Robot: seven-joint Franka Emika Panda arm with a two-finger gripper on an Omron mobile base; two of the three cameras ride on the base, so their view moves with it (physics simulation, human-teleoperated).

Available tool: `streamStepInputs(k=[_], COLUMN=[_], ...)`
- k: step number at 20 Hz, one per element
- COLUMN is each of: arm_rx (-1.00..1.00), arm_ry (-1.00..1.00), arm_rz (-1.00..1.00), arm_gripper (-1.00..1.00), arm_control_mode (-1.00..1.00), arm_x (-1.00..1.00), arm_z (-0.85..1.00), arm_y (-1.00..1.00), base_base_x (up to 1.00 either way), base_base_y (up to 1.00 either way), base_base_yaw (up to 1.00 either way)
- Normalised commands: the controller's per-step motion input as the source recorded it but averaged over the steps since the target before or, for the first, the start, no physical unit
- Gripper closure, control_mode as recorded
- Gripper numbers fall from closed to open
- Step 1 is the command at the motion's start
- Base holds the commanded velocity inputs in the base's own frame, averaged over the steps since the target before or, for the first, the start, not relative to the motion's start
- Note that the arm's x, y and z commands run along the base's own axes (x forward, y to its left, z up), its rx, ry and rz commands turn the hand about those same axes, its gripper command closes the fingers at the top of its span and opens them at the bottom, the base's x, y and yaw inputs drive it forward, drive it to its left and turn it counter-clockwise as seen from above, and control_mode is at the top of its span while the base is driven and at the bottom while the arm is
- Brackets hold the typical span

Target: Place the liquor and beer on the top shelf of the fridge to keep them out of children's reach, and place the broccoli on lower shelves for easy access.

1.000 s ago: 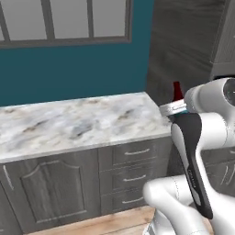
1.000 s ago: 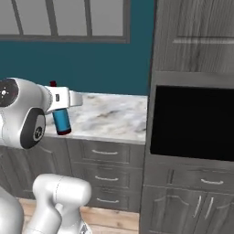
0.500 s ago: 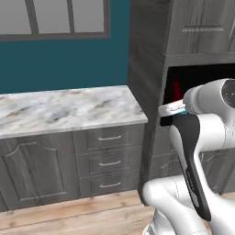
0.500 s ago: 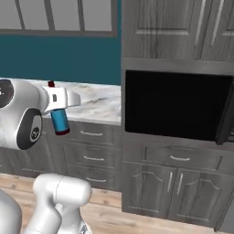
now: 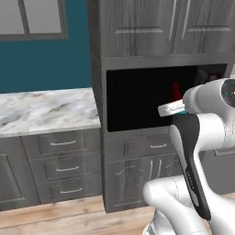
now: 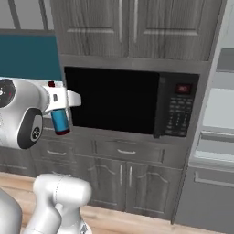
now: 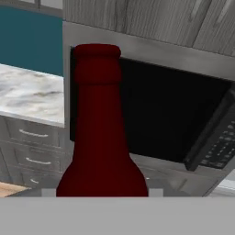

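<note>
I'm carrying the beer (image 7: 101, 133) pinched upright in my hand (image 6: 58, 107) — microwave (image 6: 132, 103) at 12 o'clock, fridge (image 6: 219, 132) edging in at 3 o'clock — so I'd keep it vertical while driving.

Dark red-brown, blue-labelled beer (image 6: 60, 122) hangs upright, airborne before the microwave (image 6: 132, 101).

dark red beer (image 7: 100, 133), black microwave (image 6: 123, 101), marbled counter (image 5: 46, 110)
</note>
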Motion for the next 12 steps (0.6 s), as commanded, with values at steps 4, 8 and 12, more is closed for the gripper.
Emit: streamStepInputs(k=[4, 8, 12], arm_rx=[0.00, 0.00, 0.00], arm_ry=[0.00, 0.00, 0.00], arm_rz=[0.00, 0.00, 0.00], arm_gripper=[1.00, 1.00, 1.00], arm_control_mode=[1.00, 1.00, 1.00], arm_x=[0.00, 0.00, 0.00], arm_z=[0.00, 0.00, 0.00], arm_y=[0.00, 0.00, 0.00], base_base_x=[-0.04, 0.00, 0.00], base_base_y=[-1.00, -1.00, -1.00], base_base_yaw=[0.01, 0.00, 0.00])
